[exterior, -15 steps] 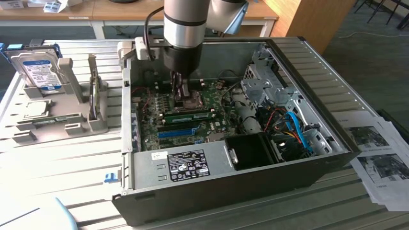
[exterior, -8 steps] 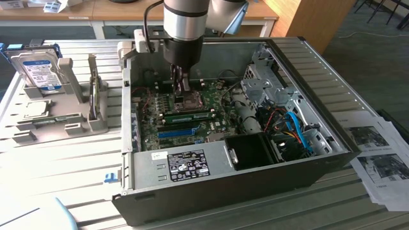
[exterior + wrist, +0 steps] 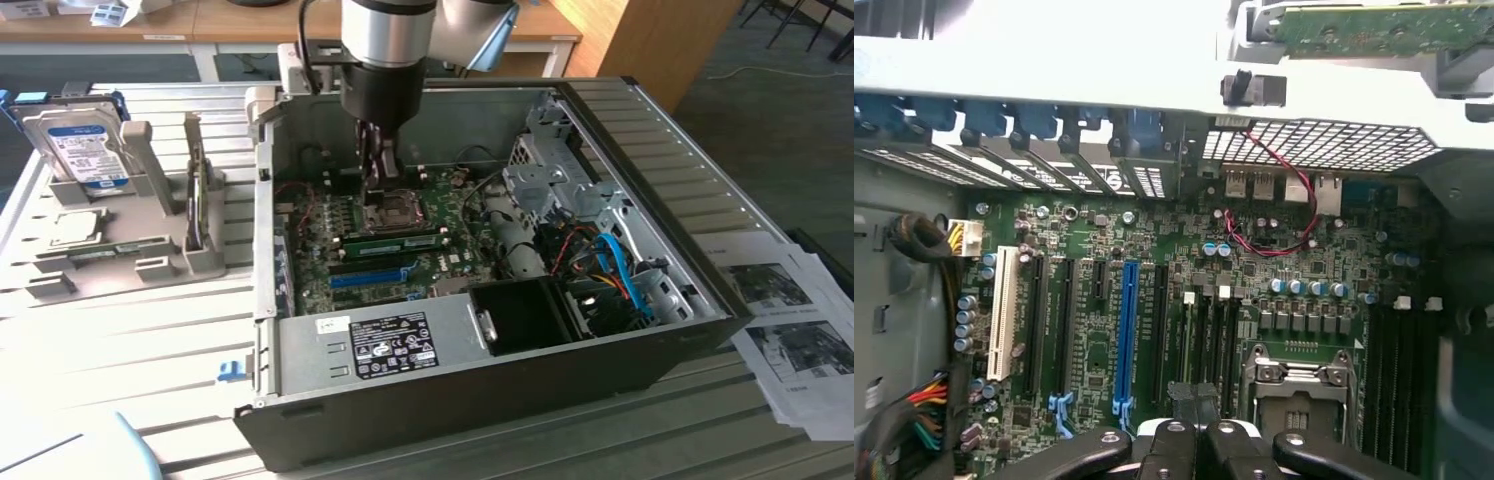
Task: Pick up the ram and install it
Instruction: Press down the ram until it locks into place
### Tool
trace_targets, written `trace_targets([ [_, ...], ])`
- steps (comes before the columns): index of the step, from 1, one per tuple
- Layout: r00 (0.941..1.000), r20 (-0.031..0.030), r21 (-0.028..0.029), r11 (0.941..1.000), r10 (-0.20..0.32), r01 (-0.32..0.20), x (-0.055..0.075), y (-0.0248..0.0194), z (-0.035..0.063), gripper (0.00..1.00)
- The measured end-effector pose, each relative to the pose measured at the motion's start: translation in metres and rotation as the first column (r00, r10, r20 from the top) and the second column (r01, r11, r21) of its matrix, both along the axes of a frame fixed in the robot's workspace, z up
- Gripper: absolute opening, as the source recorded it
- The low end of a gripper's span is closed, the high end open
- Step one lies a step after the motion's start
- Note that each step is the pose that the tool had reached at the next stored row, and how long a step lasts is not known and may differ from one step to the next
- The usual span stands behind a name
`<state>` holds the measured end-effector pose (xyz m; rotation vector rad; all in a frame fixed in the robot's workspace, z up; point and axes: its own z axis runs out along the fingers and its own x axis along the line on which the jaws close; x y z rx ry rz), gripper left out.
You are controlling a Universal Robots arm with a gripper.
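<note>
We see the end effector (image 3: 380, 183) down inside the open computer case (image 3: 694, 330), its fingers pressed together with no gap and nothing between them. In the wrist view the end effector (image 3: 1196, 402) is the same: dark fingertips closed on each other above the motherboard (image 3: 1094, 350).

In the exterior view the fingertips hang just over the CPU socket (image 3: 390, 208). The ram (image 3: 395, 241), a long green stick, lies flat along the motherboard (image 3: 320, 290) just at 6 o'clock from that socket, apart from the end effector. We cannot tell whether it is fully seated. A bright blue slot strip (image 3: 367, 276) runs parallel to it, further toward 6 o'clock. In the wrist view this strip (image 3: 1125, 335) stands beside black slots, and the socket (image 3: 1294, 385) is close to the fingertips.

At 9 o'clock from the case, on the counter (image 3: 134, 340), a grey holder (image 3: 160, 250) carries a hard drive (image 3: 80, 150). The wrist view shows another green board (image 3: 1374, 25) beyond the case wall.
</note>
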<state>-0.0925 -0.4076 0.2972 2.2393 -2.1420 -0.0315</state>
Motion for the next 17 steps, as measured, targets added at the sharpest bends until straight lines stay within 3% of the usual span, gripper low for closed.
trace_targets([
  [12,1.0,0.0,0.0,1.0,0.0,0.0,0.0,0.0,0.0174,0.09],
  [17,1.0,0.0001,0.0002,1.0,0.0,0.0,0.0,0.0,0.019,0.09],
])
